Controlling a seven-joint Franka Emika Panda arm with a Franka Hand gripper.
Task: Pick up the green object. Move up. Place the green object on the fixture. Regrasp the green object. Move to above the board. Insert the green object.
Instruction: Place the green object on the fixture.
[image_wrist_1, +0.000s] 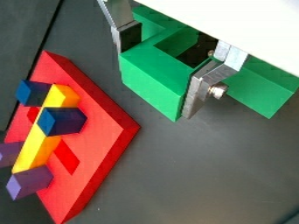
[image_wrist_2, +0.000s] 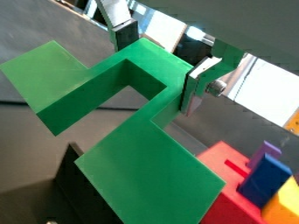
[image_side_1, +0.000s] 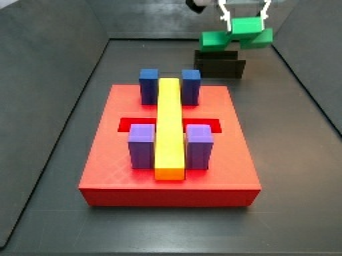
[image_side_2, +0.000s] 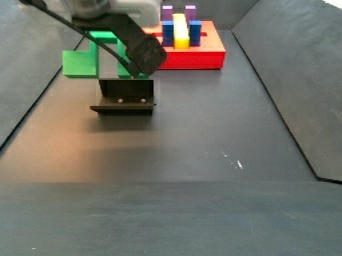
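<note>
Side views showed the hand (image_side_1: 246, 22) clamped on the green object (image_side_1: 233, 38) above the fixture (image_side_1: 221, 66); the board (image_side_1: 170, 150), toward 6 o'clock, carried yellow, blue and purple blocks.

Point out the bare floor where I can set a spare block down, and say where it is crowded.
Free: the wide dark floor in front of the black L-shaped fixture, and the strip beside the red square board. Crowded: at the fixture, where the gripper holds the bright green plastic bridge piece.
</note>
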